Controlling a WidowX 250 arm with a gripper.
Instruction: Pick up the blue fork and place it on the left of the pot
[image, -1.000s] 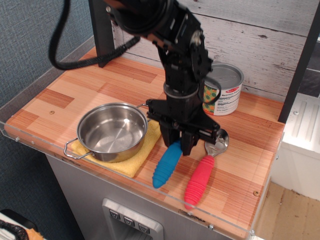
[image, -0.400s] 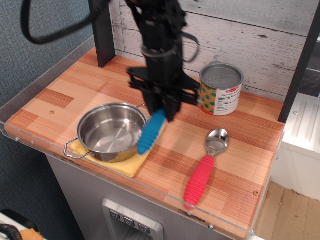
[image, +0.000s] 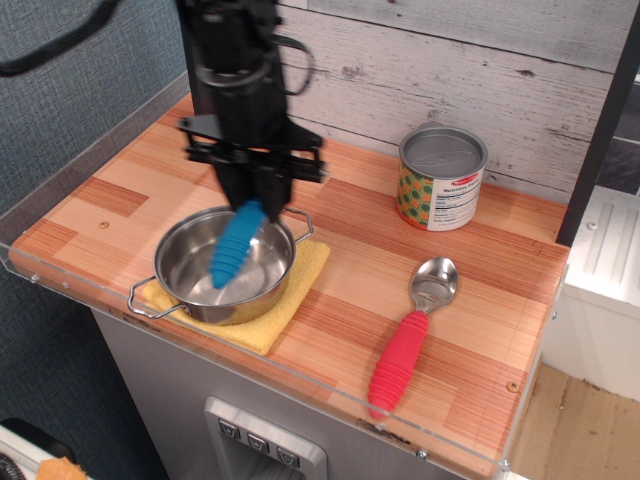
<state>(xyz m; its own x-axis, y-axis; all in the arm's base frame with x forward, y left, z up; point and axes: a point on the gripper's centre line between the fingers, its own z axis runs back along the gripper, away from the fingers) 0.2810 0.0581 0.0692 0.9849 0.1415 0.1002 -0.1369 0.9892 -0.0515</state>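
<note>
My gripper (image: 255, 200) is shut on the blue fork (image: 234, 248) and holds it in the air, handle hanging down over the pot. The fork's ribbed blue handle shows; its tines are hidden between my fingers. The pot (image: 190, 288) is a shallow shiny steel pot with wire loop handles. It sits on a yellow cloth (image: 300, 285) near the front left edge of the wooden counter.
A red-handled spoon (image: 405, 345) lies on the counter at the front right. A printed tin can (image: 440, 180) stands at the back right by the plank wall. A dark post (image: 200, 60) stands at the back left. The counter (image: 100, 200) has a clear raised rim.
My gripper has lifted the blue fork off the counter beside the red spoon and carried it left. It now hangs over the pot.
</note>
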